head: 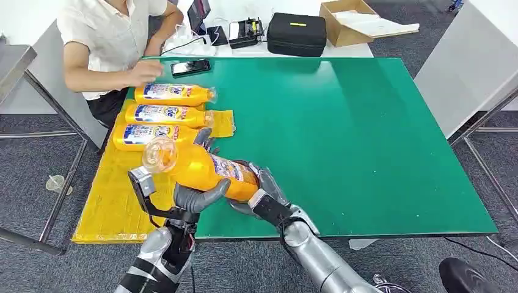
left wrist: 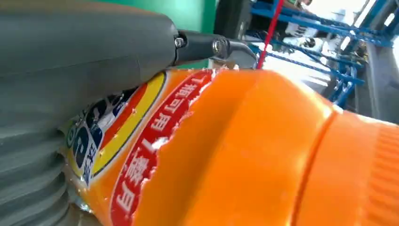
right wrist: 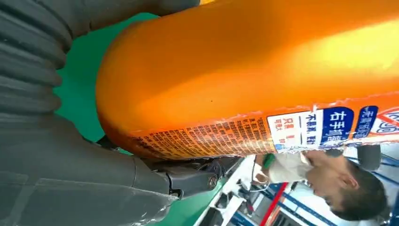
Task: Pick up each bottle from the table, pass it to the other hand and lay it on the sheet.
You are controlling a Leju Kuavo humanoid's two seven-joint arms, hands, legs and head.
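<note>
An orange bottle (head: 198, 166) with a clear cap end hangs tilted above the near left part of the green table (head: 366, 134). My left hand (head: 196, 196) wraps its middle, thumb in front and fingers behind. My right hand (head: 264, 190) grips its base end. Up close the bottle (left wrist: 263, 150) lies under my left hand's thumb (left wrist: 70, 61), and its base (right wrist: 244, 70) rests against my right hand (right wrist: 56, 155). Three more orange bottles (head: 174, 93) (head: 166, 114) (head: 146, 134) lie side by side on the yellow sheet (head: 113, 204), just beyond the held one.
A person sits at the far left corner, one hand (head: 146, 71) on the table near a black phone (head: 190, 67). A black case (head: 297, 33) and a cardboard box (head: 348, 21) stand on the white table behind. The person's head (right wrist: 348, 197) is visible past the bottle.
</note>
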